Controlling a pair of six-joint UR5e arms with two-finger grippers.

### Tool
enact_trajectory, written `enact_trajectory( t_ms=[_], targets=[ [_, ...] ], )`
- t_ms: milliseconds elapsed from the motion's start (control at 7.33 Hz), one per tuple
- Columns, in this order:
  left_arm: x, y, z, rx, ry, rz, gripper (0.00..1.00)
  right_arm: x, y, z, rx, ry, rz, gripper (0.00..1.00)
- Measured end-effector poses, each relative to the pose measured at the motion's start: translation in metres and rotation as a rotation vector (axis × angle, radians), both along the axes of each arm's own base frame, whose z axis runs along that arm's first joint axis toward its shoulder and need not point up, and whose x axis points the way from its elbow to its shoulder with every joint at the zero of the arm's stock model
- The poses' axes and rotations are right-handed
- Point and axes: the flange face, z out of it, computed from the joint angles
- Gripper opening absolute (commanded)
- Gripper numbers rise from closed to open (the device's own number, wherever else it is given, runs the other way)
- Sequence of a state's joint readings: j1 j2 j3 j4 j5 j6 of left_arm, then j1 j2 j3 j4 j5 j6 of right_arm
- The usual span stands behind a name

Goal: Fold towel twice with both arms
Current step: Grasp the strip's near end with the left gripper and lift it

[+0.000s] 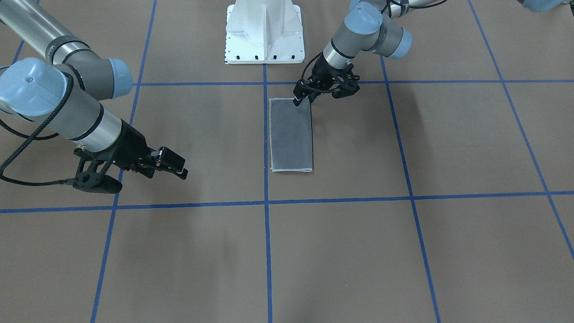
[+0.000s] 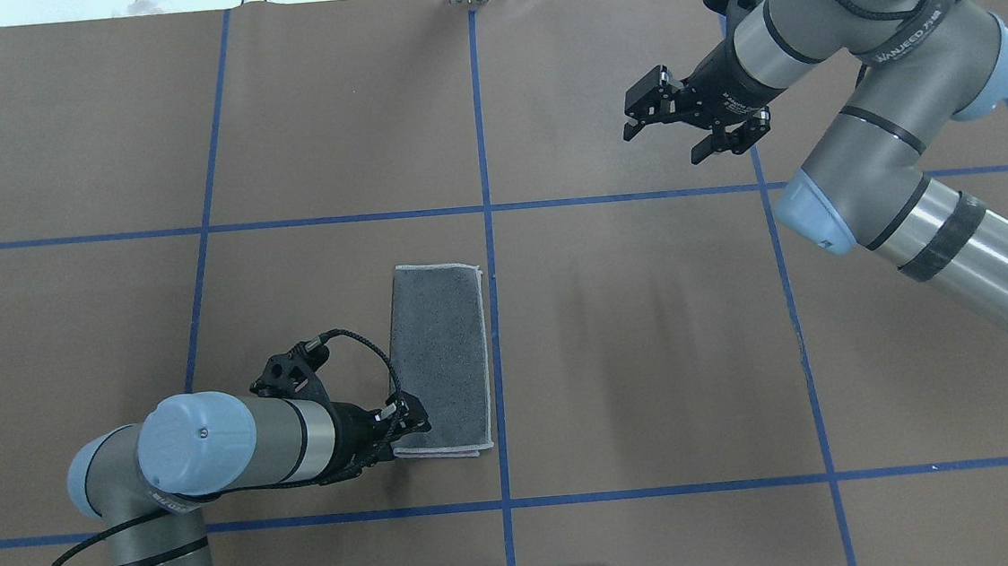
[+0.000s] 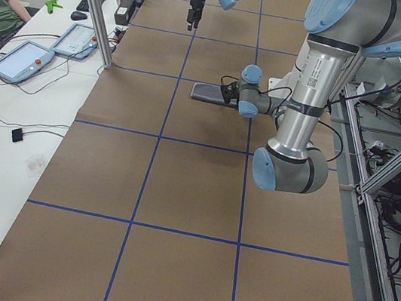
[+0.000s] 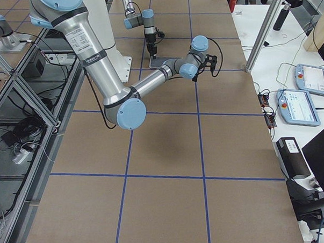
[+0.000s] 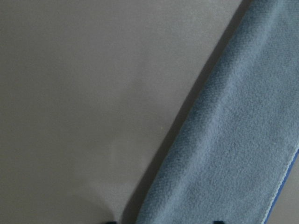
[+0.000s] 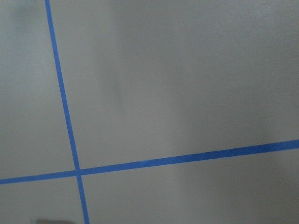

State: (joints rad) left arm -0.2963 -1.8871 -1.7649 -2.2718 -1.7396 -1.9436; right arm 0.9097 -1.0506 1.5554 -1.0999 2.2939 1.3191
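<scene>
The towel [image 1: 290, 134] lies flat as a narrow rectangle, dark grey face up with light edging, beside the table's centre line; it also shows in the overhead view [image 2: 439, 351] and fills the right of the left wrist view [image 5: 233, 140]. My left gripper [image 2: 414, 425] is low at the towel's corner nearest the robot [image 1: 303, 98]. Its two fingertips stand apart at the bottom of the wrist view, with the towel's edge between them. My right gripper [image 2: 663, 137] is open and empty, hovering far from the towel [image 1: 148, 178].
The white bolted pedestal [image 1: 264, 31] stands at the robot's side of the table. Blue tape lines [image 6: 70, 140] cross the brown table surface [image 1: 341, 260]. Operator desks with tablets [image 3: 20, 59] run along the far side.
</scene>
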Motion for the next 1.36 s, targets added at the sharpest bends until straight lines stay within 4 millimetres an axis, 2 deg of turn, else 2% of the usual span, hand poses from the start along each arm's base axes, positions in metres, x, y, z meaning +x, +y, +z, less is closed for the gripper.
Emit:
enact_trajectory(
  t_ms=[136,545,818,955,1091,1364],
  targets=[
    [0.000,0.000,-0.001,0.000,0.002,0.000,0.00,0.000,0.000,0.001,-0.001,0.001,0.000,1.00],
    [-0.001,0.002,-0.015,-0.013,0.029,0.004,0.00,0.001,0.001,0.004,-0.005,0.004,0.000,1.00],
    [0.007,-0.002,-0.044,-0.013,0.050,0.001,0.00,0.001,0.001,0.009,-0.008,0.008,0.000,1.00],
    [0.014,-0.012,-0.062,-0.016,0.042,-0.014,0.00,0.002,0.002,0.011,-0.009,0.010,-0.001,1.00],
    [0.018,-0.030,-0.070,-0.021,0.023,-0.040,0.00,0.002,0.002,0.013,-0.009,0.012,-0.002,1.00],
    [0.013,-0.085,-0.064,-0.035,-0.014,-0.122,0.00,0.001,0.003,0.016,-0.010,0.015,-0.005,1.00]
  ],
)
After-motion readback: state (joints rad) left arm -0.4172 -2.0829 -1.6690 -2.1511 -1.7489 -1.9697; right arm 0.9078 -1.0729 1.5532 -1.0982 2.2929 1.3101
